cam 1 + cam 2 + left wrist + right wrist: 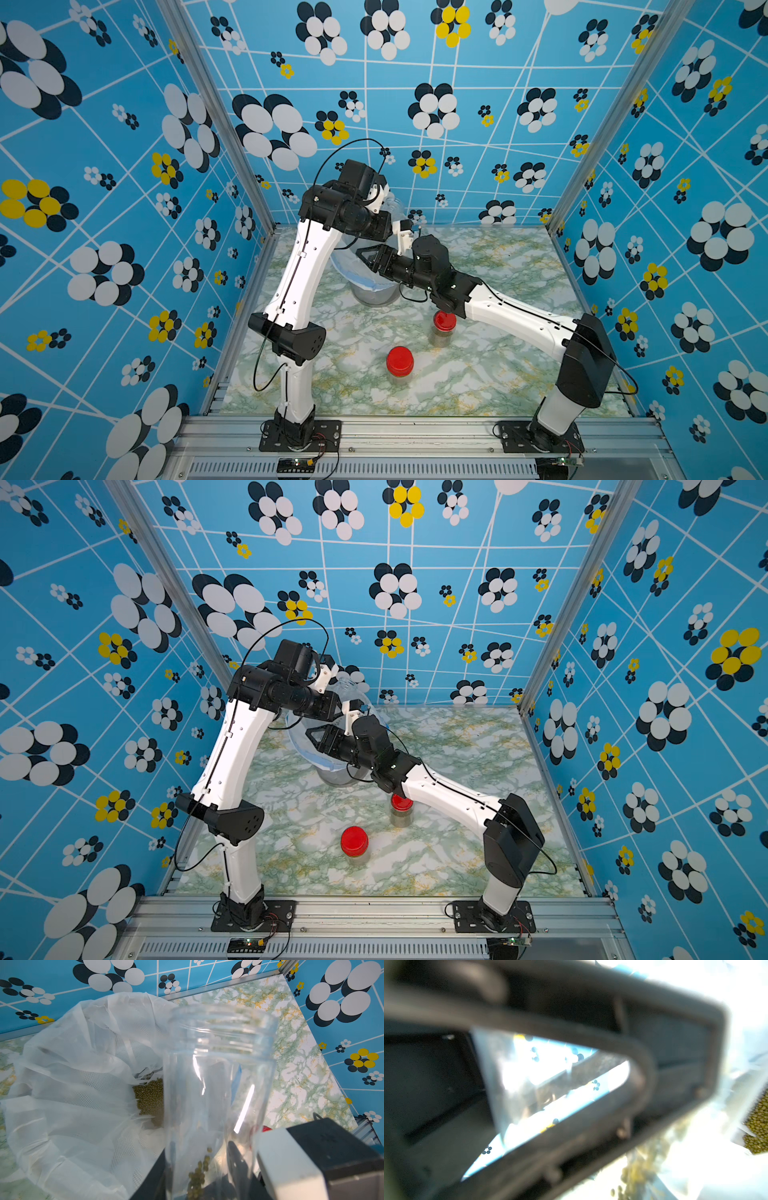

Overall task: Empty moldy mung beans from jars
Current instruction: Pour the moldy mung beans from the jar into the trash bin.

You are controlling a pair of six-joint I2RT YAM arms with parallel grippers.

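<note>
Left hand [212, 1161] clenched on clear jar [218, 1059], few beans [196, 1176] inside, over the bin [62, 1068], we think, right hand [365, 254] near, its grip we cannot tell.

The site was a robot lab test cell: aluminium frame [220, 112], flower-print walls [498, 62] behind and beside the left gripper [392, 216], marble-print tabletop [498, 374] below it, arms [303, 266] bolted to a rail [415, 430].

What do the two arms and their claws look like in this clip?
Both the left arm and right arm have white moulded shells between black joint housings. A thin black cable runs along each and loops free. Black base plates bolt them to a silver rail. The right claw has black, hollow triangular-framed fingers.
</note>
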